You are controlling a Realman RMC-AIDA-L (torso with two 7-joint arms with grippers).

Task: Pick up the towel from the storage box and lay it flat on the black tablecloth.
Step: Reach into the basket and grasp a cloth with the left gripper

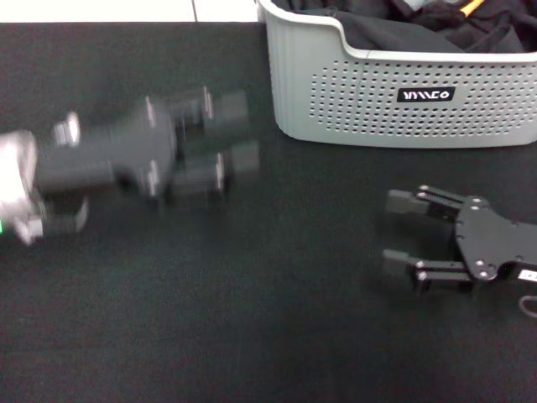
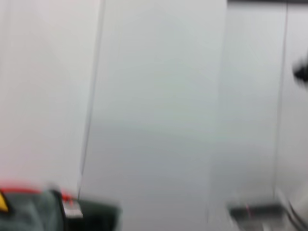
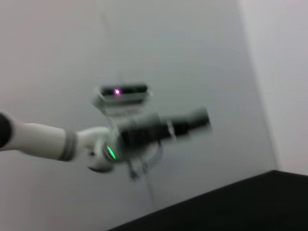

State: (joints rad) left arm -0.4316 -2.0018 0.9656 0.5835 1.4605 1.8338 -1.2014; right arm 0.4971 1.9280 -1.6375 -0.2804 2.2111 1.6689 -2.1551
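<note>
My left tool [image 1: 239,134] hangs over the black tablecloth [image 1: 252,336], off the near-left corner of the storage box [image 1: 403,92], pointing toward it. Its two fingers stand apart with a gap between them, and nothing is in the gap. It shows smeared in the head view, so I judge the arm is in motion. My right wrist view catches the same left arm [image 3: 144,127] farther off, against a pale wall.

My right tool [image 1: 403,231] sits low over the cloth in front of the box, well apart from it. Its fingers are spread wide, and it is empty too.

The storage box stands at the far right of the worktop, label facing me. It is filled with dark garments up to the rim. At its top edge I see a small pale grey patch with an orange streak [image 1: 468,7], which I take for the towel, buried among the black pieces. I cannot tell how much of it is free.

Progress: nothing is done yet. The towel is in the box and no tool touches it. The cloth in front of me lies bare where the towel should go. Left to do: reach in, grasp, lift out, spread flat.
</note>
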